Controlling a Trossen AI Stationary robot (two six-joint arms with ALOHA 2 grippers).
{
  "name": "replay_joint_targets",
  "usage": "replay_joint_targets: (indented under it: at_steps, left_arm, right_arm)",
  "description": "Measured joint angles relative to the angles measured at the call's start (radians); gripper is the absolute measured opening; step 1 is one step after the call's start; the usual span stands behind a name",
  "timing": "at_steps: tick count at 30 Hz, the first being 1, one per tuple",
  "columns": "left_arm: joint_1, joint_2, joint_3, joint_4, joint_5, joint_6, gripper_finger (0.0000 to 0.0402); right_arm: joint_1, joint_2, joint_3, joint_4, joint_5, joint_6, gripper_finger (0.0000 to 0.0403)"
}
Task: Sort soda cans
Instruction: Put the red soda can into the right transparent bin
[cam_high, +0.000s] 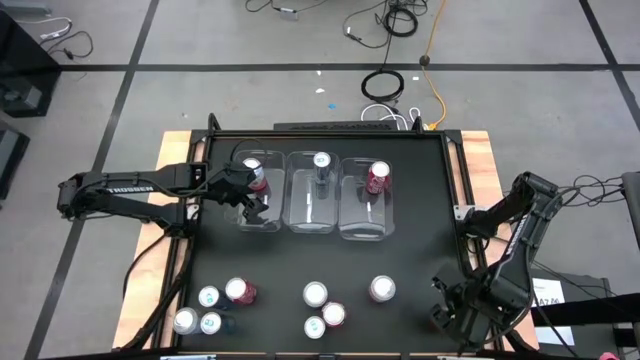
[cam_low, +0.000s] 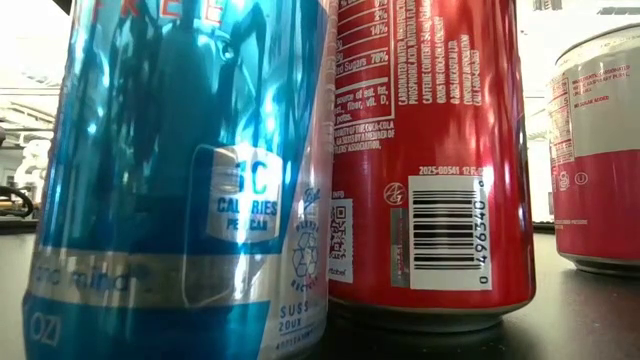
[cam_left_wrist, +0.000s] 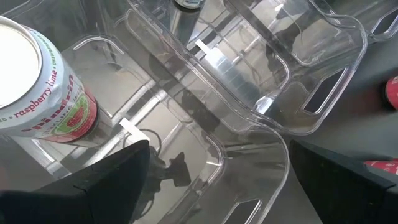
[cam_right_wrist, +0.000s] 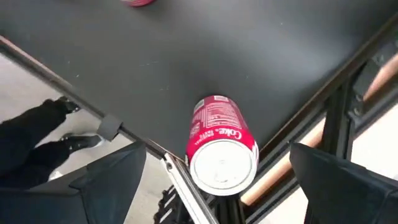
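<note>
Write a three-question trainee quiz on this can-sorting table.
1. True or false: each of the three clear bins holds exactly one can.
2. The left gripper hangs over: A) the bin with the raspberry lime can; B) the middle bin; C) the loose cans at the table's near edge.
3. What brand is the red can that stands at the table's corner, under the right gripper with its open jaws?

Key: 1 true. 2 A. 3 Coke.
</note>
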Motion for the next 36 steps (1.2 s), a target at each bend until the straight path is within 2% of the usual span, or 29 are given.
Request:
replay_joint_targets:
  at_steps: [8,11,26,32,36]
  left_arm:
    - [0.000,0.000,0.000,0.000,0.000,-0.001,0.0392]
    - [0.000,0.000,0.000,0.000,0.000,-0.001,0.0392]
    - [0.000,0.000,0.000,0.000,0.000,-0.005,0.0392]
    - [0.000,0.000,0.000,0.000,0.000,-0.027,0.0392]
    - [0.000,0.000,0.000,0.000,0.000,-0.027,0.0392]
  right_arm:
    - [0.004,0.035,-0.002,0.033,0.004,0.023,0.0390]
    - [0.005,0.053,-0.017,0.037,-0.025,0.015,0.0390]
    - [0.011,0.059,-0.238,0.278,-0.169,0.035,0.0389]
    - [0.021,0.059,-0.292,0.344,-0.229,0.050,0.0388]
    - [0.027,0.059,-0.309,0.365,-0.228,0.060,0.0387]
